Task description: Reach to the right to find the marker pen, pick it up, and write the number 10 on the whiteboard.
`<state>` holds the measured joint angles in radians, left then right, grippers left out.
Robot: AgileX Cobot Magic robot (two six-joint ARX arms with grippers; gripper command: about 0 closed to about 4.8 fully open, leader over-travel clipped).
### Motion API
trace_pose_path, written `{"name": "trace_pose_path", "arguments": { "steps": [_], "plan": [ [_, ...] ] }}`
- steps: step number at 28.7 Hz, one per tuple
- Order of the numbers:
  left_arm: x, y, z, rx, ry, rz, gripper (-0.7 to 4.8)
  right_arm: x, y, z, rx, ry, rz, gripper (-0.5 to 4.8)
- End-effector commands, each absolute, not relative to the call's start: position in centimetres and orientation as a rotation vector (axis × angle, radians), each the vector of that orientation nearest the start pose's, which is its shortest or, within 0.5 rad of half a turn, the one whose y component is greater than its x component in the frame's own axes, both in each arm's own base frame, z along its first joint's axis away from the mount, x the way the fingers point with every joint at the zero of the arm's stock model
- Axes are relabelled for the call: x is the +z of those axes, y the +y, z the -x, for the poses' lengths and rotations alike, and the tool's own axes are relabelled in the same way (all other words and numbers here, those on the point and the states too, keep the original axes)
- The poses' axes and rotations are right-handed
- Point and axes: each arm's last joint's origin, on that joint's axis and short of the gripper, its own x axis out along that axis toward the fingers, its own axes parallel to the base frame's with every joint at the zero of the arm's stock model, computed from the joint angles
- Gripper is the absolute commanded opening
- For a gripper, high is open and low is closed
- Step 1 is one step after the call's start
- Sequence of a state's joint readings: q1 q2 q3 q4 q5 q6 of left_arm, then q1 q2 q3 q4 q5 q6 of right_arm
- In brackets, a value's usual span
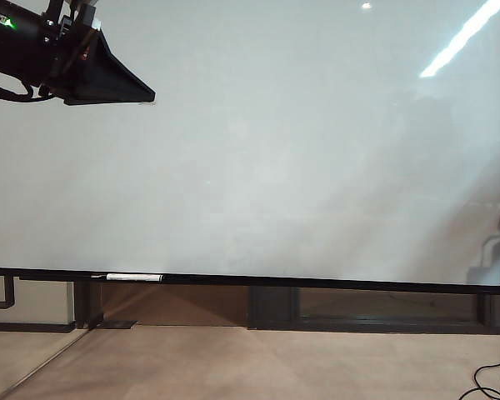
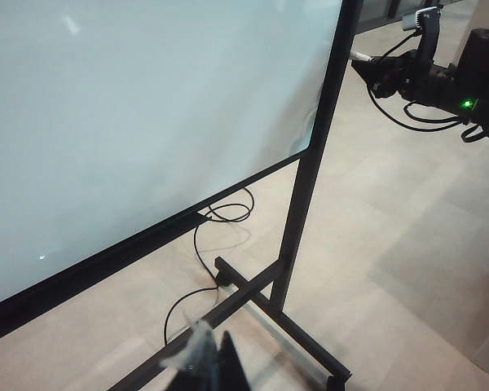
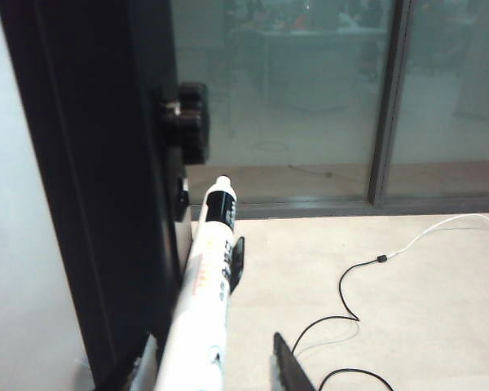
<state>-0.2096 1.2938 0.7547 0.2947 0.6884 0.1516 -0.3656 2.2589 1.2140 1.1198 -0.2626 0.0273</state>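
The whiteboard (image 1: pixel 258 150) fills the exterior view, glossy white in a thin black frame, and no number 10 shows on it. The marker pen (image 3: pixel 208 301), white barrel with a black cap end, lies along the board's black side post (image 3: pixel 98 179) in the right wrist view. My right gripper (image 3: pixel 214 358) is open around it: the pen sits close to one finger, with a clear gap to the other finger (image 3: pixel 289 366). In the left wrist view my right arm (image 2: pixel 440 77) hangs beyond the board's post (image 2: pixel 310 163). My left gripper (image 1: pixel 146 96) is shut and empty, high in front of the board's upper left.
A slim white stick with a dark end (image 1: pixel 133 277) lies on the board's bottom rail at the left. The board's stand foot (image 2: pixel 269 305) and black cables (image 2: pixel 200 244) cross the tiled floor. Another cable (image 3: pixel 350 301) runs near glass doors (image 3: pixel 310 98) behind the post.
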Motion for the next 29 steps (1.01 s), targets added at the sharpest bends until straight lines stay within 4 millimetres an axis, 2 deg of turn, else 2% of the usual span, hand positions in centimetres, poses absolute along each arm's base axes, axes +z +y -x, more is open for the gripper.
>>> {"name": "trace_pose_path", "arguments": {
  "steps": [1, 25, 29],
  "plan": [
    [26.50, -7.60, -26.64, -0.915, 0.152, -0.094, -0.06, 13.84, -15.59, -43.05, -0.096, -0.114, -0.010, 1.81],
    [26.59, -7.61, -26.66, -0.916, 0.139, -0.103, -0.06, 13.94, -15.30, -43.20, -0.115, -0.128, 0.006, 1.66],
    [26.67, -7.61, -26.67, -0.915, 0.130, -0.106, -0.06, 14.26, -15.45, -43.87, -0.113, -0.100, 0.006, 1.60]
  ]
}}
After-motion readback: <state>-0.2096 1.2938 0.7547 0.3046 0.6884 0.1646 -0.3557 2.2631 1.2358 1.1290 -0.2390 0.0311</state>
